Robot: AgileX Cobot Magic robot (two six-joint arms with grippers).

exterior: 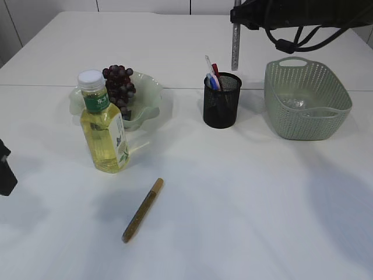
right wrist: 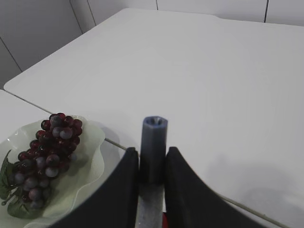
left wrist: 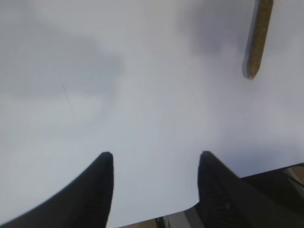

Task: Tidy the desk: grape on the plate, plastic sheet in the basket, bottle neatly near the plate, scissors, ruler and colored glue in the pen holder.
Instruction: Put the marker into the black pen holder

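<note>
While my right gripper clamps the grey glue stick upright, it hangs just above the black pen holder, arm high at rear right. My left gripper hovers released and empty over the white table, near the colored glue. Grape sits on the plate; bottle in front; basket at right.
</note>
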